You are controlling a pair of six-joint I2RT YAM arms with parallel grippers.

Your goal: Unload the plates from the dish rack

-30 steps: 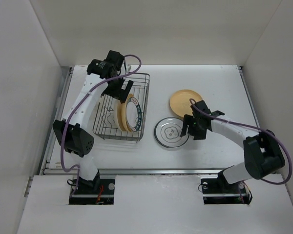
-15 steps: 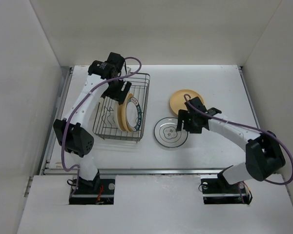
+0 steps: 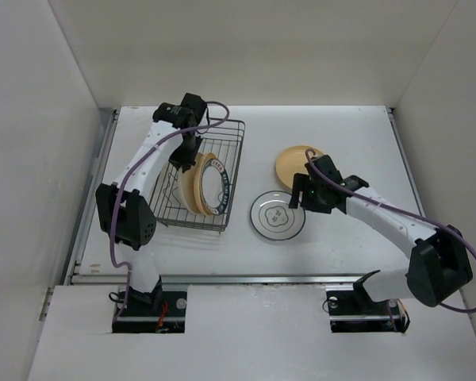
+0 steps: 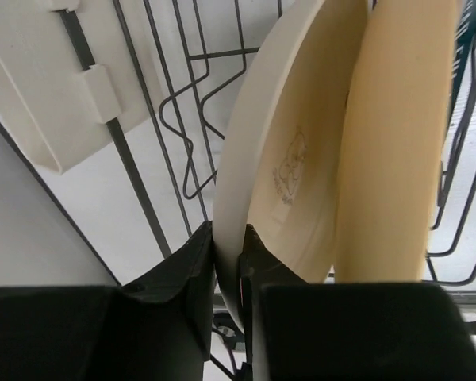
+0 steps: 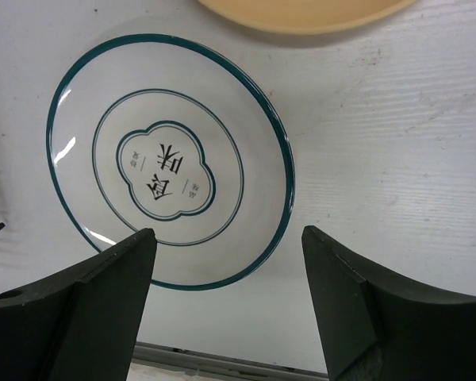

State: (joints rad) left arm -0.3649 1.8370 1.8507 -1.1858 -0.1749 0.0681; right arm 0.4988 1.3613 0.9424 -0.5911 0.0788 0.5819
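Nearest, a white ringed plate [image 5: 170, 163] lies flat on the surface [image 3: 341, 135] with the right claw [image 5: 226, 232] hovering over it, fingers spread wide and holding nothing. Just beyond it a tan plate [image 3: 289, 163] lies flat too, partly under the right arm. To the left, the dish rack [image 3: 226, 135] holds three plates on edge: a teal-rimmed plate [image 3: 217, 186], a yellow plate [image 4: 397, 135] beside it, and a cream plate [image 4: 285, 159], and the left claw [image 4: 230, 262] is clamped on the cream plate's rim at its far side.
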